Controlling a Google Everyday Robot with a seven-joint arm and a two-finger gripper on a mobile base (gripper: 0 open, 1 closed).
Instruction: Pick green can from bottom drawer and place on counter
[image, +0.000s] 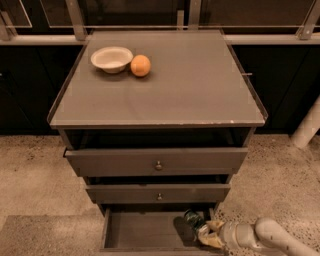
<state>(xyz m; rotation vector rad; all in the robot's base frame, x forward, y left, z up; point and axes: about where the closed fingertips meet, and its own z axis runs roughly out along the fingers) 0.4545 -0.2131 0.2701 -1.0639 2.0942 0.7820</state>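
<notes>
So the robot is working the pick step right now. The arm is reaching in low from the near right, and the pincer is rising above the open bottom drawer, at its right end. The green can is held up over that same right end, right up against the tip of the pincer on its far-left side. The pincer is already clamping on the can.

Nothing's getting placed yet. The surface up top is only carrying a white bowl and an orange, both sitting at the far left corner.

Next move, I'm guessing: it has the can gripped and lifted, so it needs to carry it to the counter.
</notes>
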